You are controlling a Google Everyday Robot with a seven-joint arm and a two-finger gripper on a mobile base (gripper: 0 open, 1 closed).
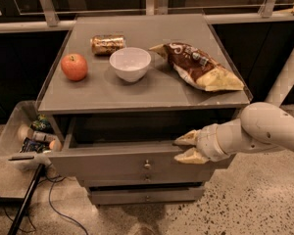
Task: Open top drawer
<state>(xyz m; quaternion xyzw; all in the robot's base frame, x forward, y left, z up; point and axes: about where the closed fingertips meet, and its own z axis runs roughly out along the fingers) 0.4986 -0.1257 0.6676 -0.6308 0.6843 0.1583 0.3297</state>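
The top drawer (108,161) is pulled partly out of the grey cabinet, showing a dark gap behind its front and a small round knob (147,164) at centre. My gripper (187,147) comes in from the right on a white arm and sits at the right end of the drawer front's top edge. One cream finger (188,138) lies over the rim and the other in front of the panel, and the gripper is still closing on the front panel.
On the cabinet top (137,96) lie an apple (74,66), a can (108,43), a white bowl (130,63) and a chip bag (201,67). Two narrower drawers (147,196) sit shut below. A clear bin (17,143) with bottles and a dark pole stand at the left.
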